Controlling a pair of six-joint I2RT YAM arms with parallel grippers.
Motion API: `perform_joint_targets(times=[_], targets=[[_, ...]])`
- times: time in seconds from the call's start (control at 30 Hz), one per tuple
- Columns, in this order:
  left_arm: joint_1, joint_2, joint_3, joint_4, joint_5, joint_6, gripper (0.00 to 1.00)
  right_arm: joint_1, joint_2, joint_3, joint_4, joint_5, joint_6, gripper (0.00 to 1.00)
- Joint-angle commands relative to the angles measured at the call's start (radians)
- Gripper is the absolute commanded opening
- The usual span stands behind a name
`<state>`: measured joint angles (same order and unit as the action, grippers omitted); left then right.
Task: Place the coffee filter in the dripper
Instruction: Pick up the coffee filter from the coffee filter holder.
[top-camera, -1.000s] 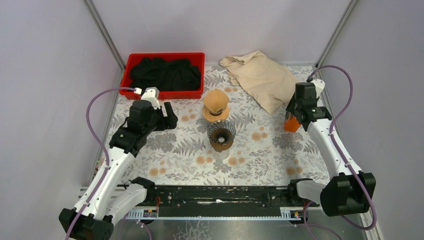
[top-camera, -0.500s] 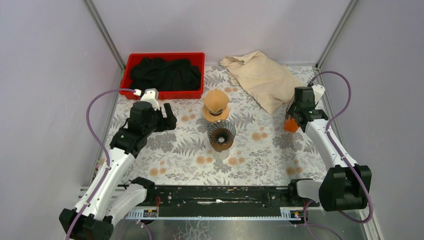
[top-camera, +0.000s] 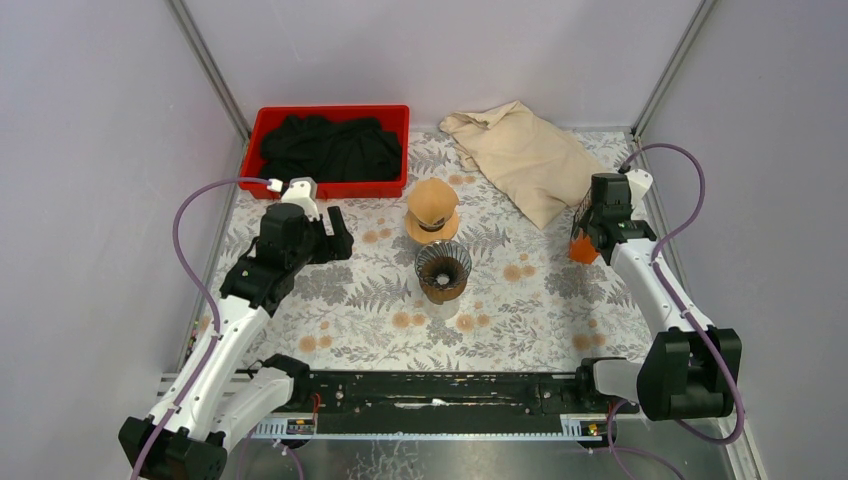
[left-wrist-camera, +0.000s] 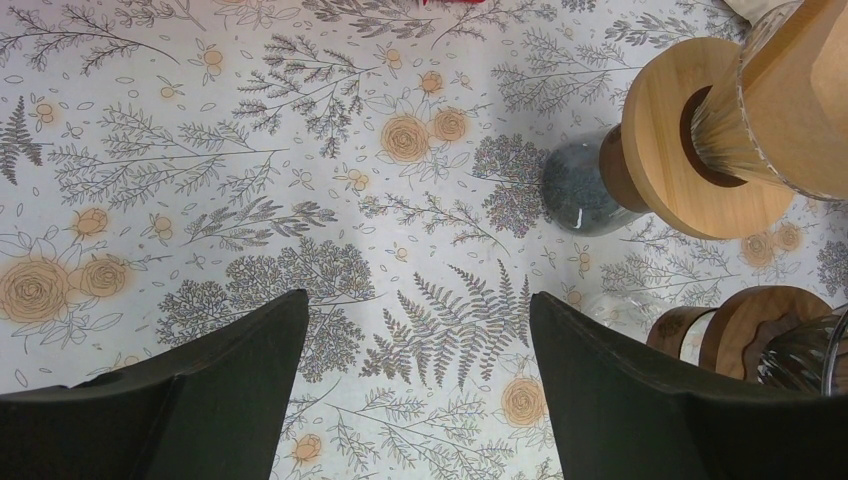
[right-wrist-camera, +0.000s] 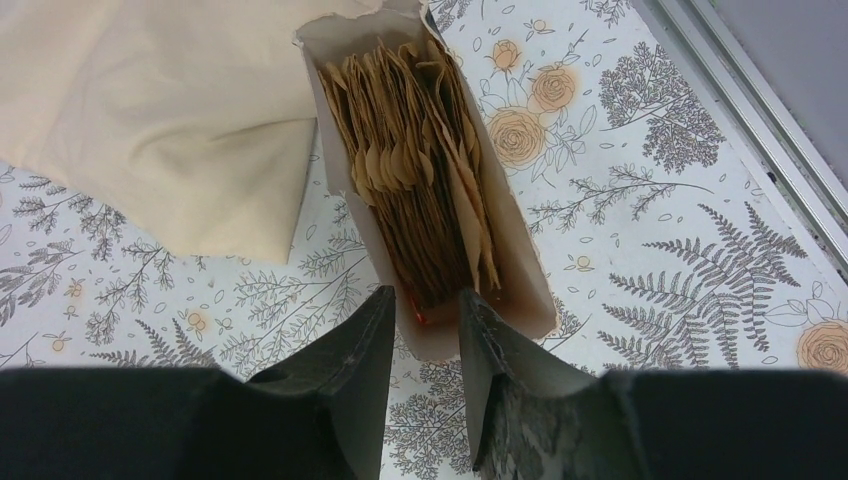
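Observation:
An open carton (right-wrist-camera: 520, 290) packed with brown paper coffee filters (right-wrist-camera: 415, 150) stands at the table's right side; it shows orange in the top view (top-camera: 580, 249). My right gripper (right-wrist-camera: 427, 318) hovers over its near end with the jaws a narrow gap apart and nothing between them; it also shows in the top view (top-camera: 592, 232). A glass dripper with a ribbed inside (top-camera: 442, 266) stands mid-table on a wooden collar (left-wrist-camera: 752, 316). Behind it stands a second glass cone with a tan inside (top-camera: 432, 203) on a wooden disc (left-wrist-camera: 660, 150). My left gripper (left-wrist-camera: 415, 345) is open wide and empty over bare cloth left of them.
A red bin (top-camera: 392, 116) holding a black cloth (top-camera: 330, 148) sits at the back left. A beige cloth (top-camera: 520, 155) lies at the back right, beside the carton (right-wrist-camera: 150, 110). Metal frame rails (right-wrist-camera: 740, 100) run along the table's right edge.
My right gripper has shifted slightly right and settled lower over the filter carton. The left arm has barely moved.

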<state>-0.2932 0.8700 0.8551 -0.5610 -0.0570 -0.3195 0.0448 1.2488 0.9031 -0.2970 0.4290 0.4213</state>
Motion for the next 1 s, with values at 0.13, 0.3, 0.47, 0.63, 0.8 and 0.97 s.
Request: perform_joint_targets(times=[0.13, 0.3, 0.47, 0.63, 0.8, 0.97], targets=[[0.011, -0.013, -0.007, 0.061, -0.01, 0.019, 0.89, -0.008, -0.057, 0.033, 0.003, 0.005, 0.018, 0.37], [0.011, -0.015, -0.008, 0.061, -0.007, 0.019, 0.89, -0.008, -0.099, 0.015, 0.01, 0.029, 0.025, 0.37], [0.011, -0.016, -0.01, 0.062, -0.005, 0.019, 0.89, -0.008, -0.075, 0.016, 0.011, 0.02, 0.023, 0.36], [0.01, -0.016, -0.009, 0.062, -0.005, 0.019, 0.89, -0.01, -0.029, 0.012, 0.013, 0.029, 0.028, 0.35], [0.011, -0.016, -0.011, 0.062, -0.005, 0.019, 0.89, -0.012, 0.002, 0.005, 0.028, 0.022, 0.033, 0.32], [0.011, -0.015, -0.011, 0.064, -0.004, 0.019, 0.89, -0.015, 0.011, 0.0, 0.034, 0.042, 0.029, 0.32]])
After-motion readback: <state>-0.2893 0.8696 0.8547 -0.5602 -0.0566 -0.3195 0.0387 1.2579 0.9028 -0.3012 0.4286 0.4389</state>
